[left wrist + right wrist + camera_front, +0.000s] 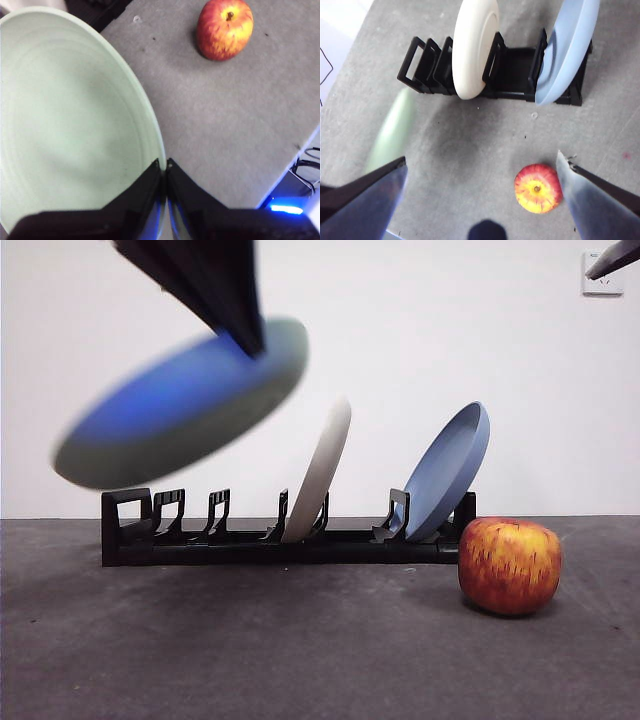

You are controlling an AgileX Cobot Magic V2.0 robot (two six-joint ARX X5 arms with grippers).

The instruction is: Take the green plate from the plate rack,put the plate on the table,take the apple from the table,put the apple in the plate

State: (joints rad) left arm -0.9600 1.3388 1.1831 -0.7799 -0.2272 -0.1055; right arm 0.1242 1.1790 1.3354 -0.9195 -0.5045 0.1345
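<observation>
My left gripper (pixel 250 340) (pixel 164 167) is shut on the rim of the green plate (pixel 180 405) (pixel 65 115). It holds the plate tilted in the air above the left end of the black plate rack (pixel 250 545) (pixel 515 75). The plate is motion-blurred, and in the right wrist view it shows as a pale green smear (pixel 392 127). The apple (pixel 510 565) (pixel 225 29) (pixel 536 188) sits on the grey table (pixel 300 650) in front of the rack's right end. My right gripper (pixel 480 157) is open and empty, high above the apple and the rack.
A cream-white plate (pixel 320 475) (pixel 474 45) stands in the middle of the rack. A blue plate (pixel 450 470) (pixel 567 50) leans at its right end. The slots at the left end hold nothing. The right arm's tip (pixel 612 258) shows at the top right corner.
</observation>
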